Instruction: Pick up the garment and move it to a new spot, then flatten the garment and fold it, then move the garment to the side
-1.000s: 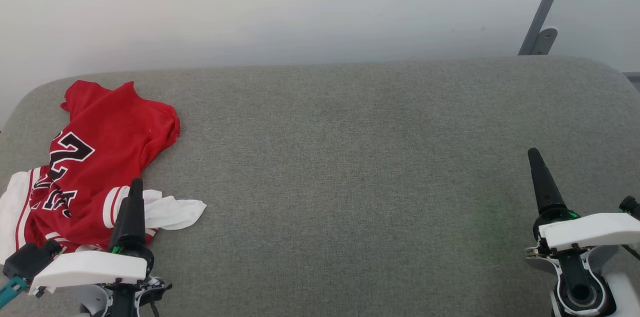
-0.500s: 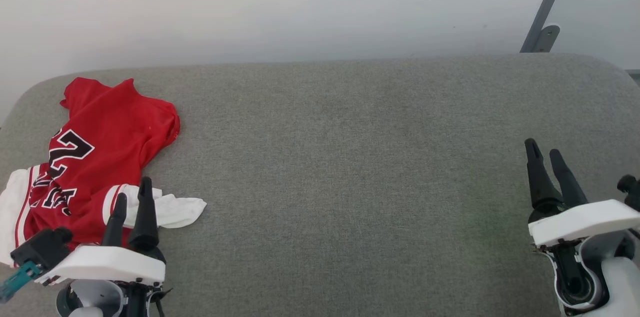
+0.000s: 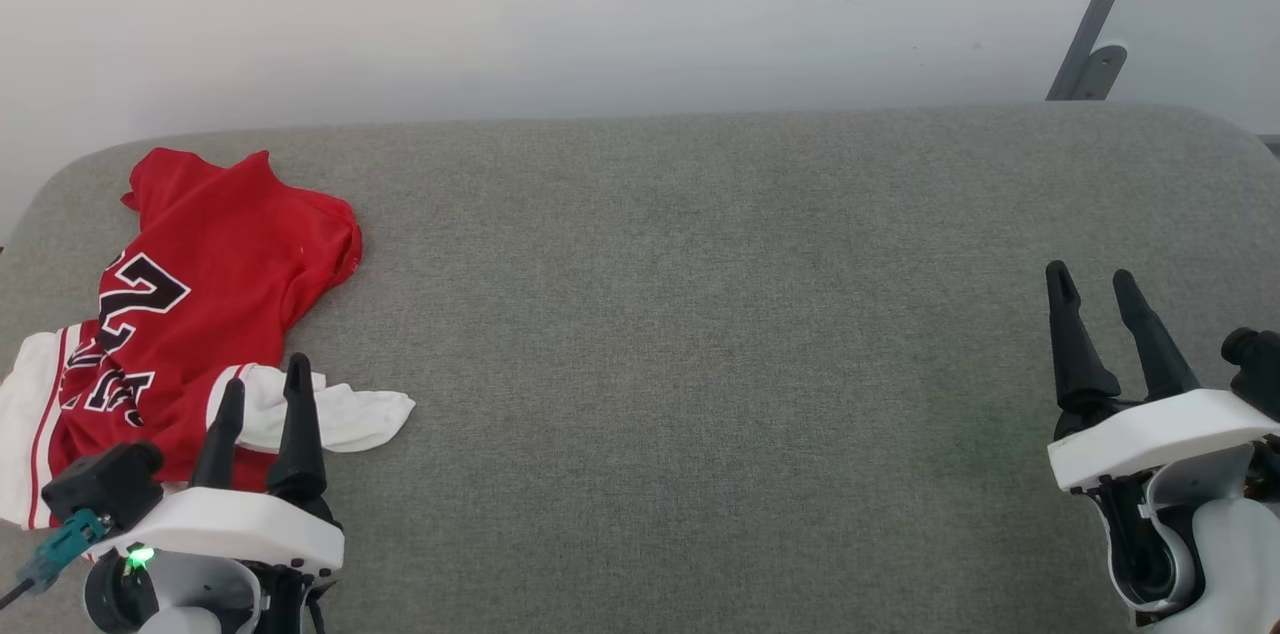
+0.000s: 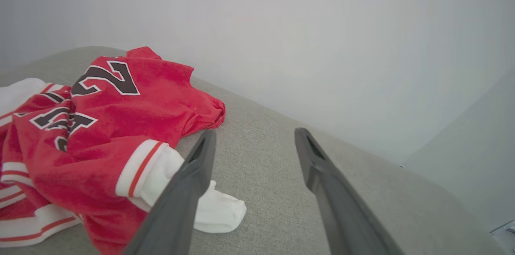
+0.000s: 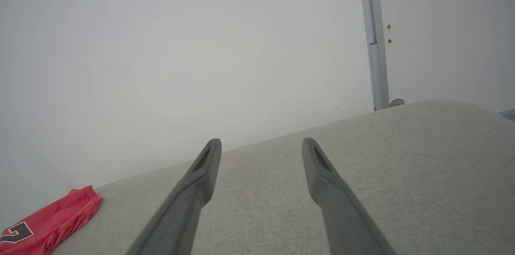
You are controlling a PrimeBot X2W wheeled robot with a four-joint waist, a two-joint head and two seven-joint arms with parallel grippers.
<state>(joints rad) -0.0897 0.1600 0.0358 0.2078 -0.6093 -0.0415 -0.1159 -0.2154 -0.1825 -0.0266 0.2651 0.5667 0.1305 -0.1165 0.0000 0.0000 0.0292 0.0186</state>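
Observation:
The garment point(image 3: 210, 304) is a crumpled red jersey with white sleeves and black number and lettering, lying at the far left of the grey padded surface point(image 3: 700, 314). The left wrist view shows the garment point(image 4: 104, 126) with a white sleeve end reaching behind the left finger into the gap between the fingers. My left gripper point(image 3: 264, 384) hangs open at the lower left, its tips over the garment's white sleeve, holding nothing. My right gripper point(image 3: 1093, 276) is open at the lower right above bare grey fabric. A corner of the garment point(image 5: 52, 223) shows at the right wrist view's lower left.
A white wall rises behind the padded surface. A grey metal post with a bracket point(image 3: 1095, 34) stands at the back right. The surface's rounded corners fall away at the far left and far right.
Both grippers have turned about their wrists so that two spread fingers show where one did. The left gripper has otherwise stayed in place. The garment has stayed put.

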